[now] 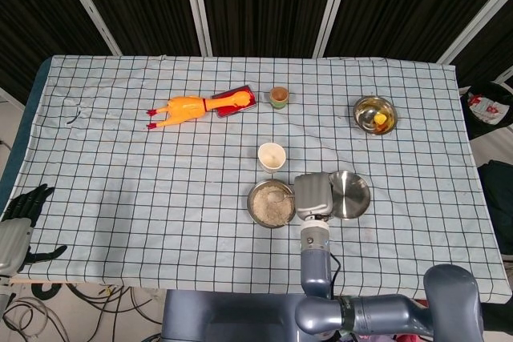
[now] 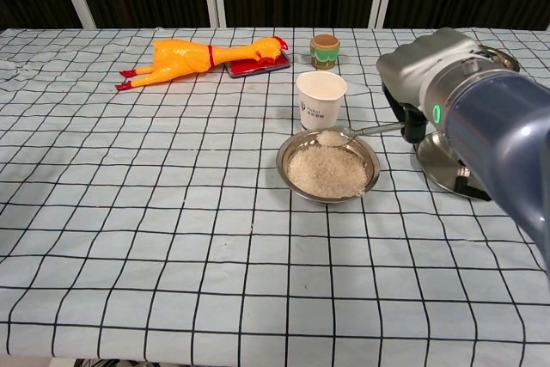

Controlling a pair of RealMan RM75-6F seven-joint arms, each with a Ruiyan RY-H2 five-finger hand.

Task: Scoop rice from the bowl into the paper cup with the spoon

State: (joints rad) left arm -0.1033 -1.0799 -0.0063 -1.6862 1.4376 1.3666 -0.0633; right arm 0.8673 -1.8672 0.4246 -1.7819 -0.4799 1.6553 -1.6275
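A steel bowl of rice (image 2: pixel 327 168) (image 1: pixel 270 204) sits mid-table, with a white paper cup (image 2: pixel 320 99) (image 1: pixel 272 156) just behind it. My right hand (image 2: pixel 414 88) (image 1: pixel 313 195) holds a metal spoon (image 2: pixel 344 134) by its handle; the spoon's bowl carries a heap of rice and hovers over the far rim of the steel bowl, close to the cup's base. The fingers themselves are mostly hidden behind the wrist. My left hand (image 1: pixel 22 206) hangs off the table's left front corner, its dark fingers apart and holding nothing.
A flat steel lid (image 2: pixel 447 163) lies right of the bowl under my right arm. A rubber chicken (image 2: pixel 198 56), a red tray (image 2: pixel 258 63), a small brown-green cup (image 2: pixel 324 51) and a steel bowl with yellow items (image 1: pixel 375 114) stand along the back.
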